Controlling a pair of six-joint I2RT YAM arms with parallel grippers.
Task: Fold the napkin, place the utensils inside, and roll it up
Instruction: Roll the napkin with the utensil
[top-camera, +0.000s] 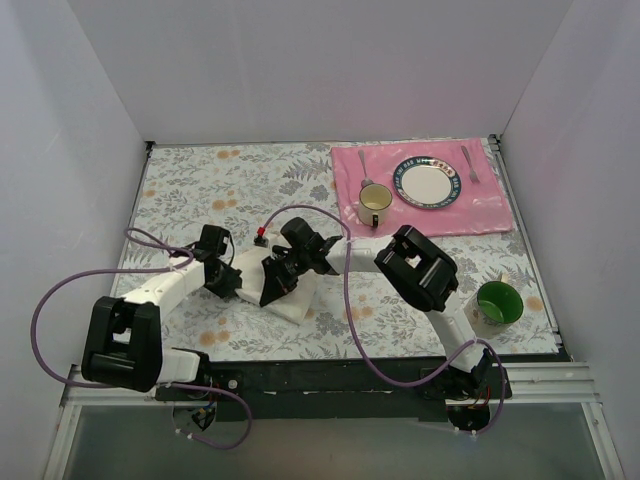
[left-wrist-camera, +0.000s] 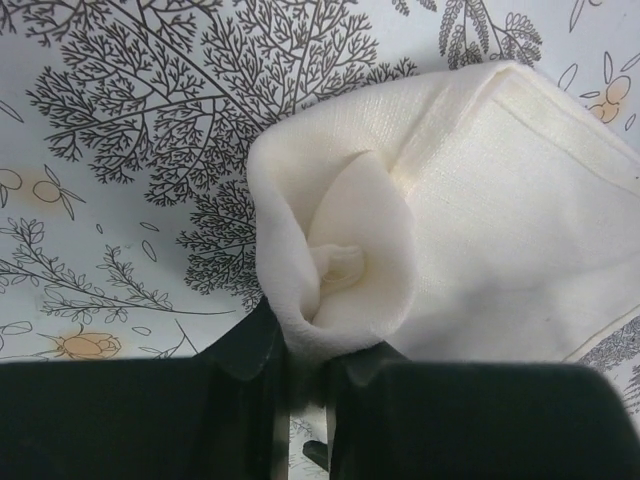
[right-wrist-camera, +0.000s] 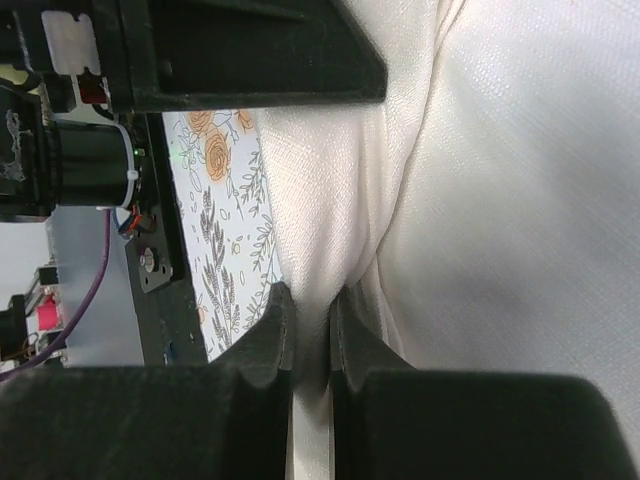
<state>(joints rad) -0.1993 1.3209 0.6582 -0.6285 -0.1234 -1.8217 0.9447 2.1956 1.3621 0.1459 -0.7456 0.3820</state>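
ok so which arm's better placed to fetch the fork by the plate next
Right, likely: the fork lies on the pink placemat, far right, its side. The right claw and left claw both pinch the napkin, so release first.

napkin (top-camera: 296, 305) on table (top-camera: 200, 185), before placemat (top-camera: 485, 212)

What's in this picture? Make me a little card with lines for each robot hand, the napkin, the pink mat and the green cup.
left gripper: shut on the rolled end of the napkin
right gripper: shut on a fold of it
napkin: off-white, bunched between both grippers on the flowery table
pink placemat: far right, holding plate, mug, spoon, fork
green cup: near right, off the placemat
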